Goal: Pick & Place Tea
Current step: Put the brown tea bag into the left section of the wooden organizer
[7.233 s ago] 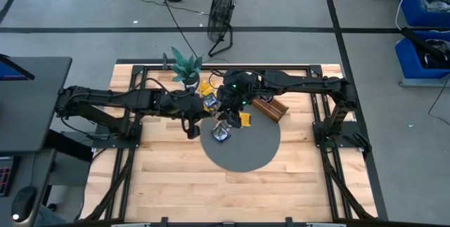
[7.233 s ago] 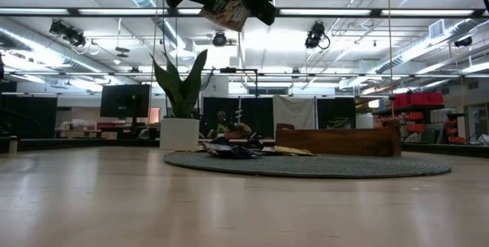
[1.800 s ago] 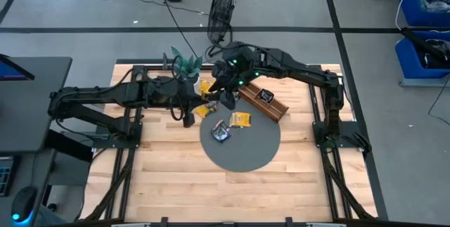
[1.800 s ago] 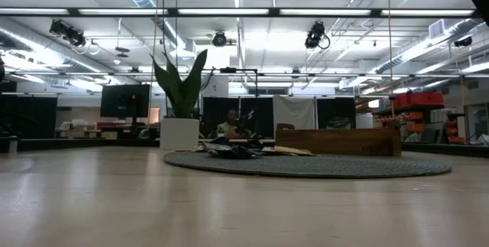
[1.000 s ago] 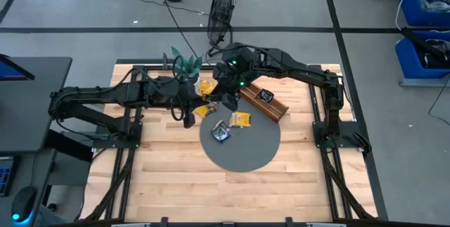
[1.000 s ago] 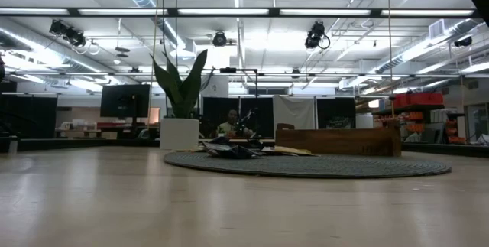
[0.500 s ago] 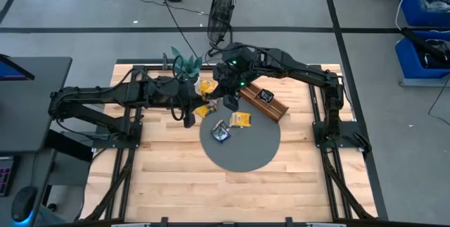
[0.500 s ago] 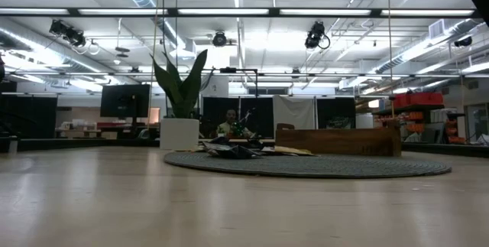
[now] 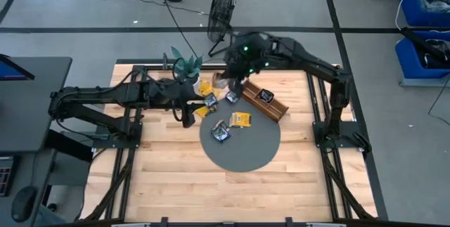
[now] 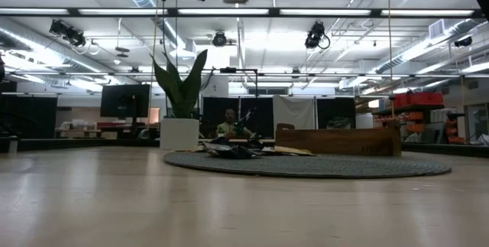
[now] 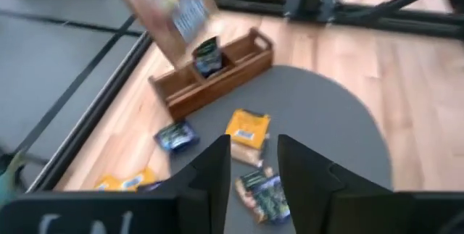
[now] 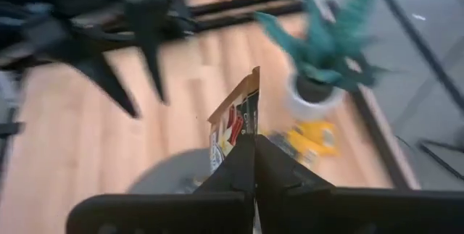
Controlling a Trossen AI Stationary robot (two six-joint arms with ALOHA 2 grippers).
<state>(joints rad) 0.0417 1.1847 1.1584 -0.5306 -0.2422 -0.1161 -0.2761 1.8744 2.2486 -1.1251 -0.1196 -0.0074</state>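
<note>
Now, right gripper (image 12: 254,138): clenched on a tea packet (image 12: 235,122), aloft near the plant (image 9: 186,65).
Left gripper (image 11: 254,154): released, above the mat (image 9: 246,153).

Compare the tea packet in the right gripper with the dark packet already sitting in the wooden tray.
The packet in the right gripper is pinched by its edge and held in the air; the dark packet in the tray rests in a compartment of the wooden tray, untouched. The held one shows a pale front with red and yellow print; the tray one is dark blue-black. Both are small flat tea packets.
</note>
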